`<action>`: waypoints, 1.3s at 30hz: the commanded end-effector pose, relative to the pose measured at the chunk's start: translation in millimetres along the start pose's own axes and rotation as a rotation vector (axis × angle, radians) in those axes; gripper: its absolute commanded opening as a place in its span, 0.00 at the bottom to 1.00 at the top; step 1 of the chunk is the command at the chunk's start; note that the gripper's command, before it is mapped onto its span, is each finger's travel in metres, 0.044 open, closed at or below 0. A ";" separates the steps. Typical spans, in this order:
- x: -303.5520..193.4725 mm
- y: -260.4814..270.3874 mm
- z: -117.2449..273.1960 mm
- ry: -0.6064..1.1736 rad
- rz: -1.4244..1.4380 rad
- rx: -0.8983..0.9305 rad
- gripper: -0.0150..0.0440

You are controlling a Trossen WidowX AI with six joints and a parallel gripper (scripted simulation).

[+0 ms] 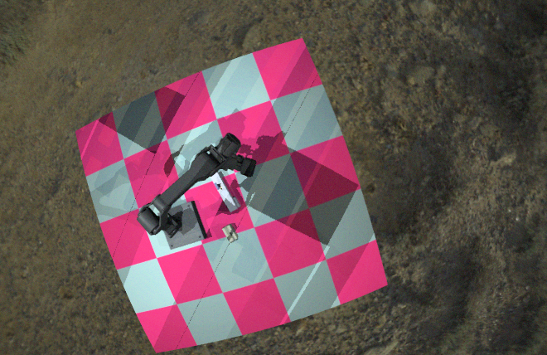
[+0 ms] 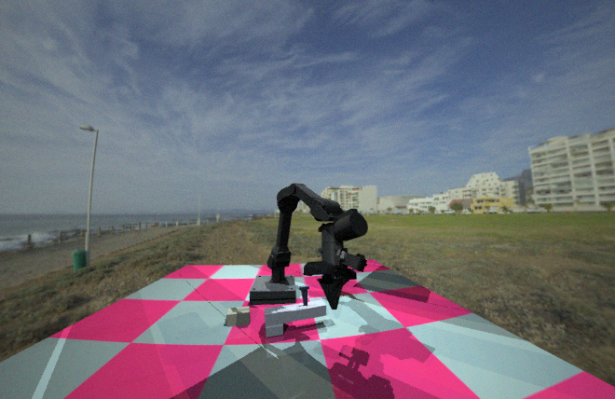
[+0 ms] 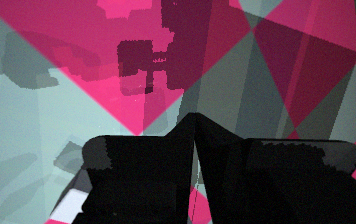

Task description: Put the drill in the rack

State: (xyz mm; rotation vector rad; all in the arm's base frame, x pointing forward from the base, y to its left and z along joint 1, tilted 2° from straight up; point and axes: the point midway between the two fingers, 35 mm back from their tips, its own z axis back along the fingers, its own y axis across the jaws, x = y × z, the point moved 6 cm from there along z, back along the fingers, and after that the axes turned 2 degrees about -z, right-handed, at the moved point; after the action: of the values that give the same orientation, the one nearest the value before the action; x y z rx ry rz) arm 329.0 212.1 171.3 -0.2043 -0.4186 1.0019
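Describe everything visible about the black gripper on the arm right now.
The black parallel-jaw gripper is matte and dark, its two tapered fingers shut into one downward wedge with nothing between them. It hangs vertically from the wrist, tip just above the checkered mat, beside the end of the grey block fixture with the dark upright drill. It seems to touch neither.

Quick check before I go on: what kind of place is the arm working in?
Outdoors, apparently a seaside strip: pale apartment blocks across a grass field, sea and a tall street lamp on the other side. The black arm works on a pink-and-grey checkered mat.
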 end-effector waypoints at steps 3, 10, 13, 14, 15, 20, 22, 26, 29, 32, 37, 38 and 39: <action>-74.7 8.4 37.2 0.213 -0.486 0.208 0.25; -105.0 15.9 55.9 0.330 -0.708 0.275 0.25; -105.0 15.9 55.9 0.330 -0.708 0.275 0.25; -105.0 15.9 55.9 0.330 -0.708 0.275 0.25; -105.0 15.9 55.9 0.330 -0.708 0.275 0.25; -105.0 15.9 55.9 0.330 -0.708 0.275 0.25; -102.8 14.9 53.9 0.321 -0.694 0.269 0.25; -104.7 16.8 50.9 0.326 -0.702 0.272 0.25; -106.3 18.6 47.7 0.329 -0.706 0.274 0.25; -107.8 20.3 45.3 0.329 -0.707 0.274 0.25; -109.2 22.1 43.1 0.330 -0.708 0.275 0.25; -109.0 21.9 43.0 0.330 -0.708 0.275 0.25; -108.9 21.7 42.7 0.330 -0.708 0.275 0.25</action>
State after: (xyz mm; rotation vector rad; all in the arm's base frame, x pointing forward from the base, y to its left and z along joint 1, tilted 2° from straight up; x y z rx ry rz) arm 243.6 130.1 178.7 0.0307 -0.0361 0.3153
